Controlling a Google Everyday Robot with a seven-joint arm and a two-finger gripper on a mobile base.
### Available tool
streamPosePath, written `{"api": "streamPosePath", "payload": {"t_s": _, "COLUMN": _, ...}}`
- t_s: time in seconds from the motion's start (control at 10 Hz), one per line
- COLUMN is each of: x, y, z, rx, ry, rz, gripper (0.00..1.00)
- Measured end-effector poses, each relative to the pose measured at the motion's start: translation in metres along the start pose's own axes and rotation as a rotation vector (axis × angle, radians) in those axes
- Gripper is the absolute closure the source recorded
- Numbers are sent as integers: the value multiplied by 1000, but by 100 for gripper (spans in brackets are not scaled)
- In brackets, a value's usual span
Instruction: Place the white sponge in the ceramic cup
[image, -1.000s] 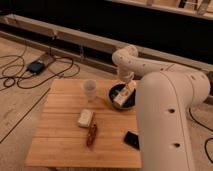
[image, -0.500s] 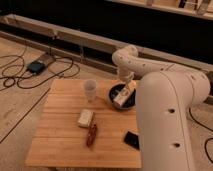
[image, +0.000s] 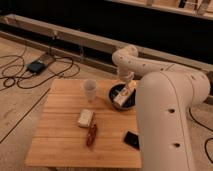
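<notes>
The white sponge (image: 85, 118) lies flat near the middle of the wooden table (image: 60, 145). The ceramic cup (image: 90, 90) stands upright a little behind it, toward the table's far edge. My gripper (image: 126, 85) hangs at the end of the white arm (image: 165, 115), over the dark bowl (image: 114, 102) to the right of the cup. It is well apart from both the sponge and the cup.
The dark bowl is below my gripper. A reddish-brown object (image: 92, 135) lies in front of the sponge. A small black object (image: 132, 139) lies at the front right. Cables and a dark box (image: 36, 66) lie on the floor to the left.
</notes>
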Motion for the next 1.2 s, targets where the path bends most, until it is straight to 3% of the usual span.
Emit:
{"api": "streamPosePath", "payload": {"t_s": 0.2, "x": -1, "y": -1, "z": -1, "rx": 1, "ry": 4, "rz": -10, "gripper": 33}}
{"api": "streamPosePath", "payload": {"t_s": 0.4, "x": -16, "y": -1, "z": -9, "rx": 10, "ry": 16, "rz": -79, "gripper": 33}}
{"api": "streamPosePath", "payload": {"t_s": 0.6, "x": -46, "y": 4, "z": -27, "rx": 33, "ry": 20, "rz": -171, "gripper": 33}}
{"api": "streamPosePath", "payload": {"t_s": 0.9, "x": -106, "y": 45, "z": -52, "rx": 69, "ry": 15, "rz": -323, "gripper": 33}}
{"api": "streamPosePath", "payload": {"t_s": 1.2, "x": -167, "y": 72, "z": -57, "rx": 83, "ry": -4, "rz": -473, "gripper": 33}}
